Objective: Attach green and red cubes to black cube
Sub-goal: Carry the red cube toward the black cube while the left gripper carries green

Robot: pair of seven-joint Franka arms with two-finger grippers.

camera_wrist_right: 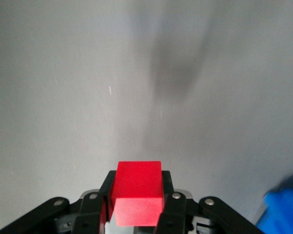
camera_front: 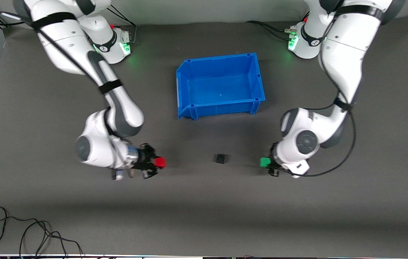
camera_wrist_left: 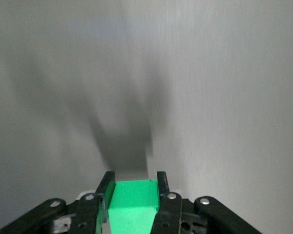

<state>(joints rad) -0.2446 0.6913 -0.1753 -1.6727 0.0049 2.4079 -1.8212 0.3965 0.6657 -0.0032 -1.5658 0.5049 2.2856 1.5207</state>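
Right gripper (camera_front: 156,163): grips red cube (camera_front: 160,162) | left gripper (camera_front: 265,162): green cube (camera_front: 264,162)

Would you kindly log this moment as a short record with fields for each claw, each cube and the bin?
left claw: shut on the green cube, over the mat toward the left arm's end
right claw: shut on the red cube, over the mat toward the right arm's end
black cube: alone on the mat, between the two held cubes, touching neither
blue bin: farther from the front camera than the black cube, nothing visible inside
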